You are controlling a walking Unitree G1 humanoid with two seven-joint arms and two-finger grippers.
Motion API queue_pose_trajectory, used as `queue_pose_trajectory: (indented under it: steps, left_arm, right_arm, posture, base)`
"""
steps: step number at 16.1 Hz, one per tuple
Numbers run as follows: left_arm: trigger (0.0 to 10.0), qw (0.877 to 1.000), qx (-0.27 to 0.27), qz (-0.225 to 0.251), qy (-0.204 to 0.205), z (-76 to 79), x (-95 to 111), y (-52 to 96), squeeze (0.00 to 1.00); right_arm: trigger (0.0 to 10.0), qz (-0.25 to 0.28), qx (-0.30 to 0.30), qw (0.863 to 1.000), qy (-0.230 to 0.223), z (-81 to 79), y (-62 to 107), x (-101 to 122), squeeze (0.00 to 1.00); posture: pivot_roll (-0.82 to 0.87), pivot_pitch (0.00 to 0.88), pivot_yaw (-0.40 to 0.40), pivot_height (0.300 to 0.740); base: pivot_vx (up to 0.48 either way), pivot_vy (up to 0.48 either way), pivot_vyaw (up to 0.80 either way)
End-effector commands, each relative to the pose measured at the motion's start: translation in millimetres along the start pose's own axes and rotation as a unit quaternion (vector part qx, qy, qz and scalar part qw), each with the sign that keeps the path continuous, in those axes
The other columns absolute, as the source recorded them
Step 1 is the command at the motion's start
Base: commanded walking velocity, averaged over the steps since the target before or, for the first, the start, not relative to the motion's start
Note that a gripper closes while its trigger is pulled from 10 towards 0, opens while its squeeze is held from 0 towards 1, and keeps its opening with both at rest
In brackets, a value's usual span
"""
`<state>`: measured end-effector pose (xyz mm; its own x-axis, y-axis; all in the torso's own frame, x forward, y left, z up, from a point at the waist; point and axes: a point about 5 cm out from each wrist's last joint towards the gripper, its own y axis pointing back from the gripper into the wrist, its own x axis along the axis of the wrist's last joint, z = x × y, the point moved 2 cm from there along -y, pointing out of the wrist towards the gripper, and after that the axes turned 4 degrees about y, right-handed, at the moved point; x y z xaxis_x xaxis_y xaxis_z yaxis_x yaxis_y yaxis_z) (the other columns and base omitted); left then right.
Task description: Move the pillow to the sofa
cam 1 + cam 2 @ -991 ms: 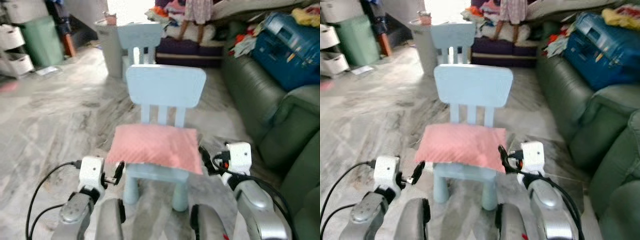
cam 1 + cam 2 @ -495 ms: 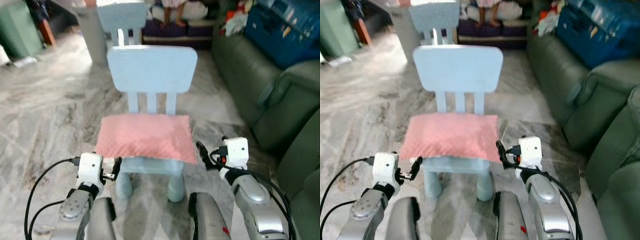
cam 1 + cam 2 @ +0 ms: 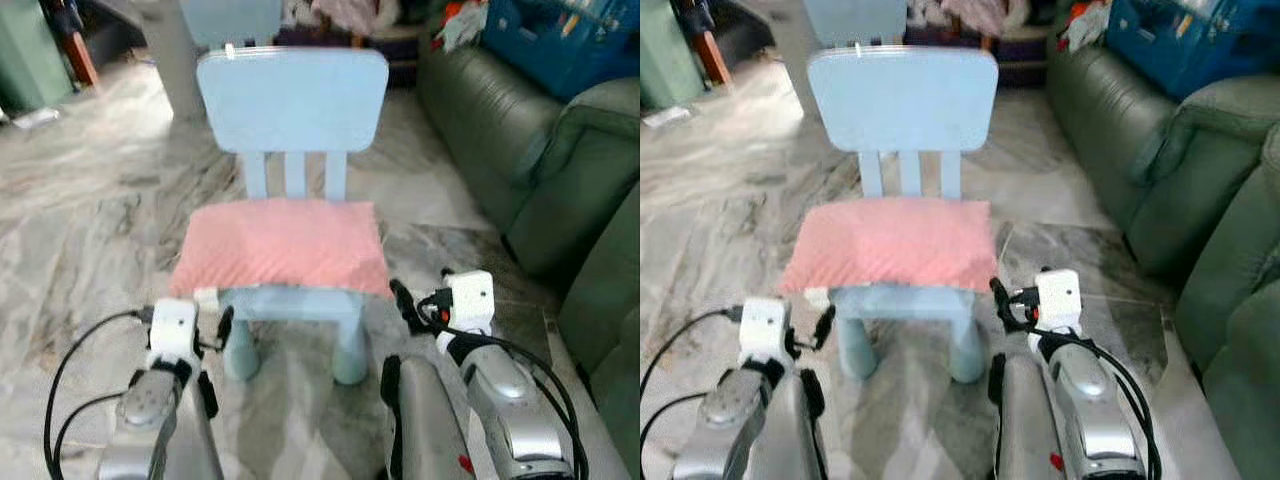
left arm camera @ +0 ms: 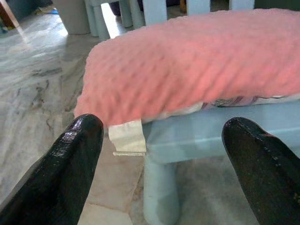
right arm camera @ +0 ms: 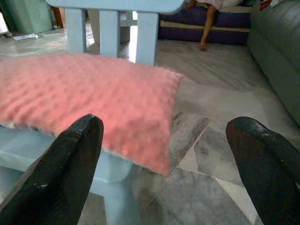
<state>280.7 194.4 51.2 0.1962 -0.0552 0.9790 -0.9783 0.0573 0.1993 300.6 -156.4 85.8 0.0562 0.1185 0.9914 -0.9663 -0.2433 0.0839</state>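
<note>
A pink pillow [image 3: 280,245] lies flat on the seat of a small light-blue chair [image 3: 292,100] right in front of me. My left gripper [image 3: 222,325] is open just short of the pillow's front left corner, low beside the chair leg. In the left wrist view the pillow [image 4: 197,61] sits between and beyond the spread fingers [image 4: 75,164]. My right gripper [image 3: 400,300] is open near the front right corner. The right wrist view has that pillow corner [image 5: 84,93] ahead of the gripper [image 5: 166,127]. The green sofa [image 3: 500,130] stands to the right.
A second blue chair [image 3: 230,15] and a grey bin [image 3: 170,50] stand behind the first chair. A blue crate [image 3: 560,40] rests on the sofa. A person's legs [image 5: 206,23] are visible far back. Marble floor [image 3: 90,230] lies open on the left.
The camera has come closer and tipped down, so the chair and pillow look nearer. Both grippers now sit close to the pillow's front corners, still open.
</note>
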Motion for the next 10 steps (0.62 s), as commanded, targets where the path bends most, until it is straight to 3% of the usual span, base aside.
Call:
queue_pose_trajectory:
  steps: [1,4,5,9,10]
  left_arm:
    - [10.0,0.999,0.030,0.016,-0.013,-14.0,10.3,-5.3,0.00]
    - [10.0,0.996,0.083,0.029,-0.003,-38.1,24.9,-19.1,0.00]
    - [10.0,0.994,0.105,0.024,0.023,-44.5,27.3,-24.9,0.00]
    - [10.0,0.992,0.109,0.057,0.033,-47.0,66.7,-58.5,0.00]
    - [10.0,0.988,0.121,0.083,0.049,-47.6,88.5,-68.4,0.00]
  right_arm:
    - [10.0,0.014,0.004,1.000,0.004,0.3,-6.5,8.9,0.00]
    - [10.0,0.045,0.005,0.999,0.016,4.6,-20.2,30.2,0.00]
    - [10.0,0.056,0.007,0.998,0.018,5.3,-25.2,38.5,0.00]
    - [10.0,0.089,0.019,0.995,0.028,3.2,-45.5,67.7,0.00]
    - [10.0,0.096,0.014,0.995,0.027,3.9,-48.9,75.3,0.00]
  posture:
    - [-0.09,0.000,0.000,0.366]
    - [-0.09,0.004,-0.001,0.366]
    - [-0.08,0.014,-0.004,0.366]
    - [-0.10,0.059,0.001,0.366]
    - [-0.10,0.104,-0.004,0.366]
  base:
    - [0.000,0.000,0.00]
    - [0.000,0.000,0.00]
    - [0.000,0.000,0.00]
    - [0.000,0.000,0.00]
    - [0.000,0.000,0.00]
